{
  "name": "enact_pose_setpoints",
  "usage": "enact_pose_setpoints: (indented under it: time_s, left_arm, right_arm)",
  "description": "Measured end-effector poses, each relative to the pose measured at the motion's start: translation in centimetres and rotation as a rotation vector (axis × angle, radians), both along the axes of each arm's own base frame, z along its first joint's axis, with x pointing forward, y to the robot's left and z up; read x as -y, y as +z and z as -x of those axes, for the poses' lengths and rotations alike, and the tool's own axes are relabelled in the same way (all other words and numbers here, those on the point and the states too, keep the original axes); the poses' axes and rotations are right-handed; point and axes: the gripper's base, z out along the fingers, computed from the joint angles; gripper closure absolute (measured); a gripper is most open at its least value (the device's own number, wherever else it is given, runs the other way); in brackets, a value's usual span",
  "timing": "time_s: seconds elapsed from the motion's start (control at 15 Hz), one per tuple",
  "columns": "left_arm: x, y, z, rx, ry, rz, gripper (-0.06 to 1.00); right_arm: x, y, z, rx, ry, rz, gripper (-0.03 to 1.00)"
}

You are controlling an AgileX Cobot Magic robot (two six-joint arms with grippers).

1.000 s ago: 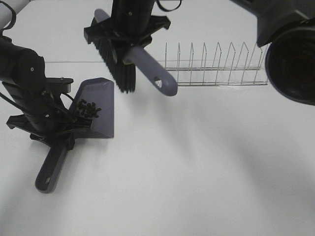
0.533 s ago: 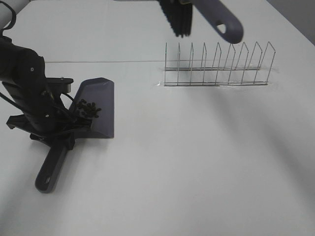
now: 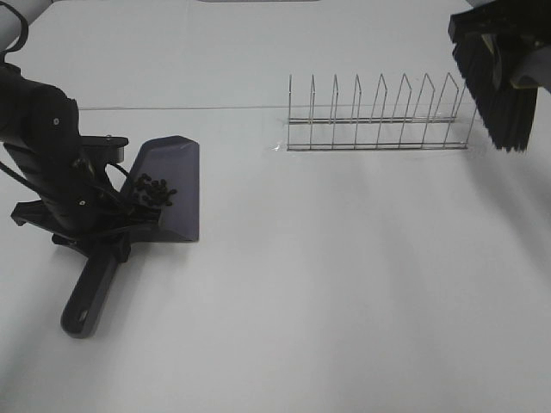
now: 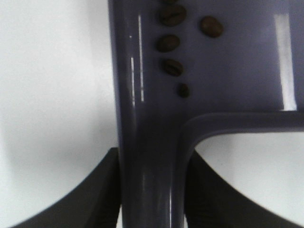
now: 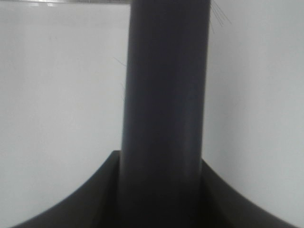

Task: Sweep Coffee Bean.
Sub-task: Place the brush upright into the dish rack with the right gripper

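- The table (image 3: 344, 284) is plain white and takes up almost the whole high view.
- A thin wire rack (image 3: 379, 116) with a row of upright loops stands on the far side of the table, right of the middle.
- A dark purple-grey dustpan (image 3: 176, 176) lies flat on the left side of the table. Its wide open edge faces right.
- The dustpan handle (image 3: 86, 301) sticks out toward the near left.
- The coffee beans (image 3: 153, 191) are inside the dustpan. They sit in a small dark heap near the back wall, close to where the handle starts.
- The left wrist view shows a few of the brown beans lying on the pan floor, right by the handle.
- The left gripper (image 4: 151, 190) is closed on the dustpan handle. One black finger (image 4: 95, 194) presses on each side of it.
- The brush (image 3: 499, 95) is at the far right, by the right end of the rack and well apart from the dustpan. Its black bristles point down.
- The bristles do not touch the table.
- The right gripper (image 5: 161, 190) is squeezed tight around the brush handle (image 5: 164, 95). The handle runs straight up the middle of the right wrist view.
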Motion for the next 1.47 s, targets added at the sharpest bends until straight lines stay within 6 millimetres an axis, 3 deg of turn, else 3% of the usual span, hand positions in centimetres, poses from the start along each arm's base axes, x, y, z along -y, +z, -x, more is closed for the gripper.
enact_pose_setpoints:
  time_s: [0.47, 0.6, 0.93, 1.47]
  left_arm:
    - [0.0, 0.0, 0.0, -0.001, 0.000, 0.000, 0.58]
    - [0.0, 0.0, 0.0, -0.001, 0.000, 0.000, 0.58]
    - [0.0, 0.0, 0.0, -0.001, 0.000, 0.000, 0.58]
    - [0.0, 0.0, 0.0, -0.001, 0.000, 0.000, 0.58]
  right_arm:
    - [-1.2, -6.9, -1.6, -0.169, -0.018, -0.008, 0.61]
    - [-1.2, -8.0, -1.9, -0.187, -0.017, -0.002, 0.61]
    - [-3.4, -8.1, -1.7, -0.161, 0.045, 0.025, 0.61]
    - [-3.2, -8.0, -2.5, -0.077, 0.051, 0.054, 0.61]
